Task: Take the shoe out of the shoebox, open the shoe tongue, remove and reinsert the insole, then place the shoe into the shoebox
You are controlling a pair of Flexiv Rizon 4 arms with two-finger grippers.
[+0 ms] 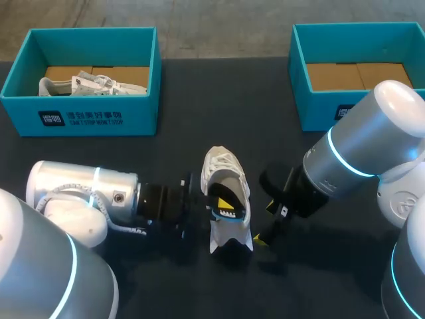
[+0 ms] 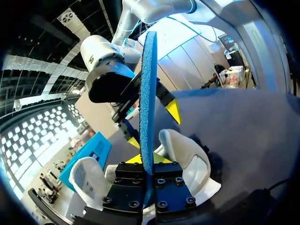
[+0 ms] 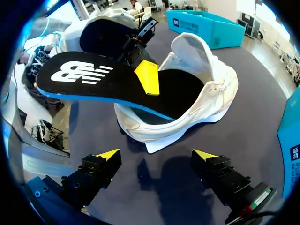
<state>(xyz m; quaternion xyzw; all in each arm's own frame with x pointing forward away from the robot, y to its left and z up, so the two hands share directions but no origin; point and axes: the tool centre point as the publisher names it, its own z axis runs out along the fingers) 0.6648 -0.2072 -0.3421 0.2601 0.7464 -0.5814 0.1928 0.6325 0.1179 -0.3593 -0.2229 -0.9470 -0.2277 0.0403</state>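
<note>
Left gripper [image 2: 148,160] clenched on insole [image 3: 93,79]; right gripper [image 3: 156,154] spread, empty, just beside shoe [image 1: 226,174]. Surface [image 1: 199,93]: left box [image 1: 80,118] at far left corner, second shoe [image 1: 93,84] inside; right box [image 1: 319,106] at far right corner. Shoe mid-surface, toward near edge. Insole: one end in shoe, other sticking out.

Bright, even light from overhead; no harsh glare.
Soft shadows pool on the dark matte table [image 1: 199,119], esp. under the white mesh shoe [image 1: 222,163] & beside my right gripper [image 1: 265,224]; mild sheen on my glossy silver-white right arm [image 1: 372,133].
</note>
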